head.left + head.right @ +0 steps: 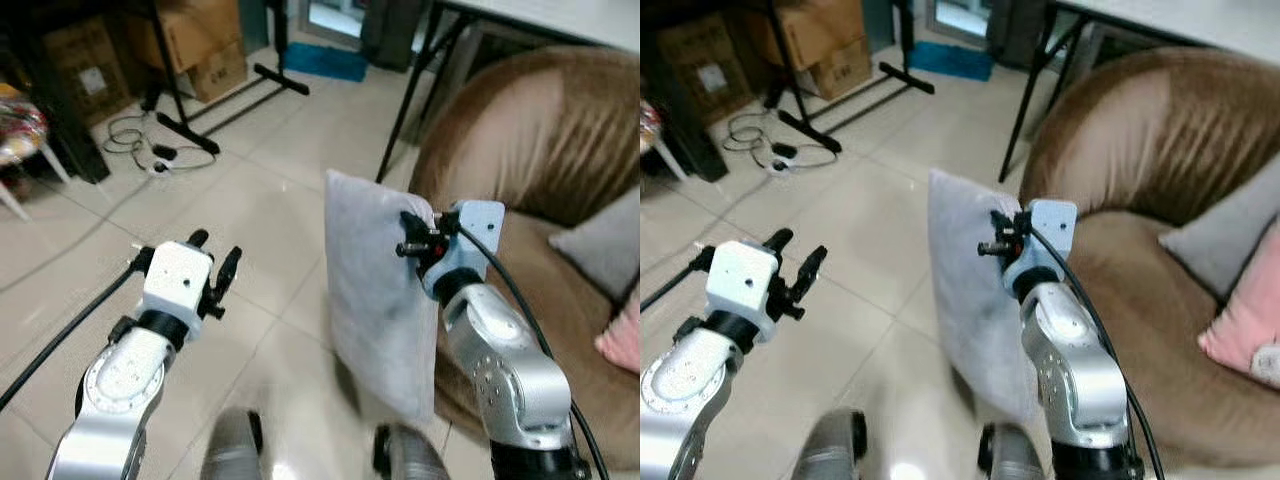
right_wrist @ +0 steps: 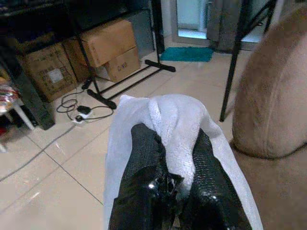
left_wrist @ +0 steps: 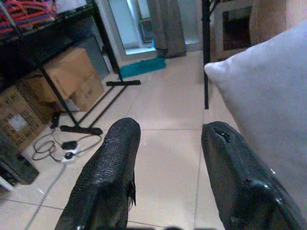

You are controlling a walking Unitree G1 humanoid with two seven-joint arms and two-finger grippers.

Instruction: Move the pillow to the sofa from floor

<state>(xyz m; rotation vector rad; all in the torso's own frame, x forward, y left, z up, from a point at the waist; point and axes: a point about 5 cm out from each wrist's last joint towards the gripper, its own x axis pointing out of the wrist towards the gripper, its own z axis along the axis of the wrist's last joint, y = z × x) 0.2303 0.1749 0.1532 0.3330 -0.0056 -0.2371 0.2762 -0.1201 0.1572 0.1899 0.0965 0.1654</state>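
Left gripper point(image 1: 215, 268) raised over bare floor point(image 1: 250, 210), fingers apart, holding nothing (spare for now, likely a support). Pillow point(image 1: 375, 300) hangs upright in the air between the arms, off the floor. Right gripper point(image 2: 168, 158) pinches its upper edge, fingers closed on bunched fabric, so the rest drapes clear for carrying. Sofa point(image 1: 540, 130) just to the right; the pillow is not yet on it.
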